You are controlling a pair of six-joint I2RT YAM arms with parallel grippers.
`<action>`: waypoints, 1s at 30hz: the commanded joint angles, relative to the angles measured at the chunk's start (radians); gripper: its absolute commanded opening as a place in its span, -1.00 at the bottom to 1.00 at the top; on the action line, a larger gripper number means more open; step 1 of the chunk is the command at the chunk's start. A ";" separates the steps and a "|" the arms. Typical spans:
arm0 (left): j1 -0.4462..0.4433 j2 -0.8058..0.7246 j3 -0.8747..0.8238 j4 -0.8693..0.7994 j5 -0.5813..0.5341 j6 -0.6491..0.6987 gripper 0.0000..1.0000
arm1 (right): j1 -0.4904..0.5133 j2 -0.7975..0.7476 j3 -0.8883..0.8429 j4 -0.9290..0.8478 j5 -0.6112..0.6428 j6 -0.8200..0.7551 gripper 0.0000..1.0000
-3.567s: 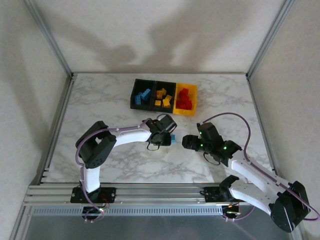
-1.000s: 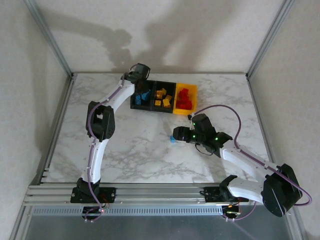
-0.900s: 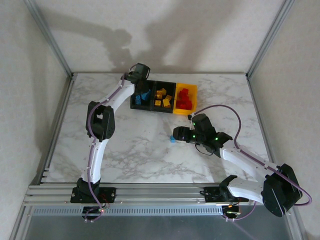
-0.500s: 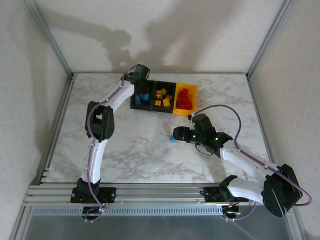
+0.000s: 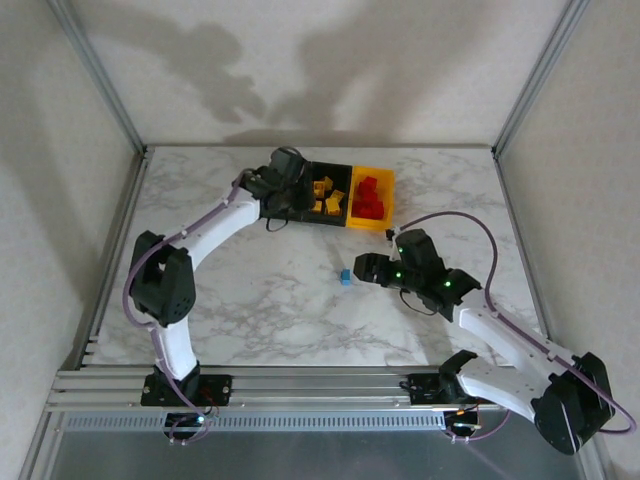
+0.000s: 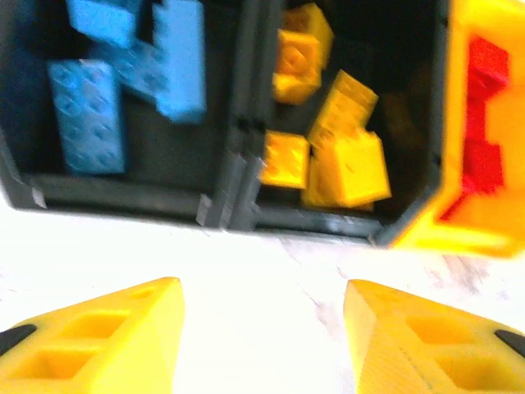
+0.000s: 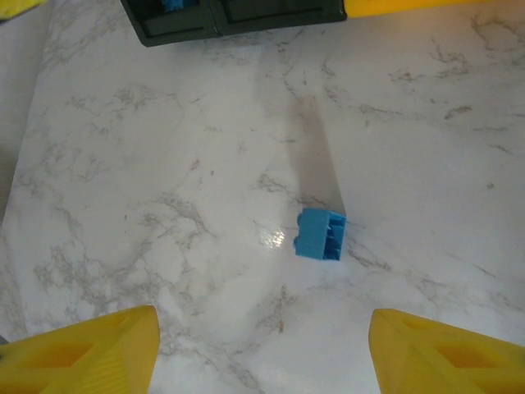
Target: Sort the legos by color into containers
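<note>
Legos [image 6: 353,168] lie sorted by color just ahead of the left gripper [image 6: 261,328]. Blue bricks [image 6: 86,115] fill the left black bin [image 6: 123,190], yellow bricks [image 6: 287,160] the middle black bin [image 6: 328,222], and red bricks [image 6: 484,152] the yellow bin [image 6: 455,238], farthest to the gripper's right (the wrist view is blurred, though studs read faintly on one blue piece). The gripper's yellow fingers [image 6: 98,336] are spread wide with nothing between them, over bare marble table [image 7: 164,205] short of the bins' near wall.

One blue lego [image 7: 320,234], a small light-blue block, sits alone on the marble. It lies ahead of the right gripper [image 7: 262,345], a little right of its centre line and clear of both fingertips. That gripper is likewise spread wide and empty.

Half a second earlier the left gripper hung at the far left corner of the bins. It has since swung to their near side, and the arm's elbow has drawn back to the near left. The right gripper, whose tip was then just beside the loose blue lego, has drawn back a little. The lego itself has not moved.
</note>
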 commanded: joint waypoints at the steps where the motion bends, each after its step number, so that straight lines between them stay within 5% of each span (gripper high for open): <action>1: -0.048 -0.052 -0.104 0.052 0.099 -0.039 0.08 | -0.018 -0.068 0.001 -0.154 -0.006 0.011 0.37; 10: -0.207 -0.109 -0.295 0.156 0.134 -0.159 0.14 | -0.047 -0.112 0.055 -0.473 -0.004 0.076 0.39; 22: -0.318 -0.050 -0.328 0.198 0.125 -0.242 0.31 | -0.049 -0.154 0.010 -0.472 -0.017 0.034 0.41; 30: -0.360 0.074 -0.233 0.144 0.067 -0.238 0.14 | -0.049 -0.153 -0.005 -0.426 -0.015 0.039 0.42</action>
